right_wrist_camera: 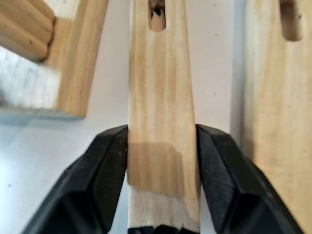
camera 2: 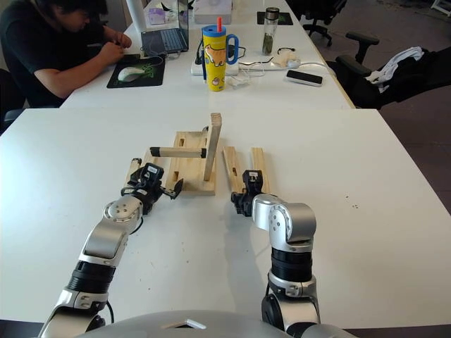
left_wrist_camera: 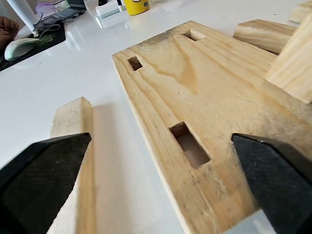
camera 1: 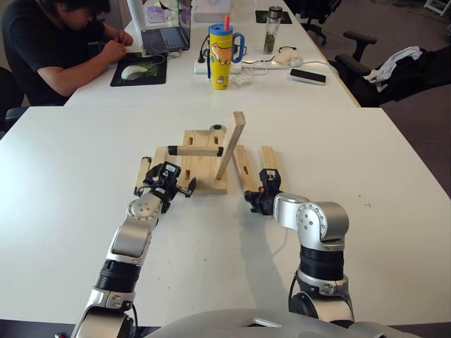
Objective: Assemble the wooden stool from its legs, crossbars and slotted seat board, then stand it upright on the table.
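The slotted seat board (camera 1: pixel 201 172) lies flat on the white table. One leg (camera 1: pixel 232 144) stands tilted on it, and a crossbar (camera 1: pixel 195 151) juts from that leg over the board. My left gripper (camera 1: pixel 173 186) is open at the board's near left corner. In the left wrist view its fingertips (left_wrist_camera: pixel 44 175) straddle the board (left_wrist_camera: pixel 195 83) and a loose leg (left_wrist_camera: pixel 73 146) lying beside it. My right gripper (camera 1: pixel 252 197) is shut on the near end of a flat-lying leg (right_wrist_camera: pixel 161 97) just right of the board. Another leg (camera 1: pixel 268 162) lies parallel, further right.
A second table behind holds a yellow tumbler (camera 1: pixel 222 56), a phone (camera 1: pixel 308 75), a laptop (camera 1: pixel 167 32) and a mouse on a black mat (camera 1: pixel 134 70), where a person sits. Bare tabletop (camera 1: pixel 380 211) stretches to both sides and toward me.
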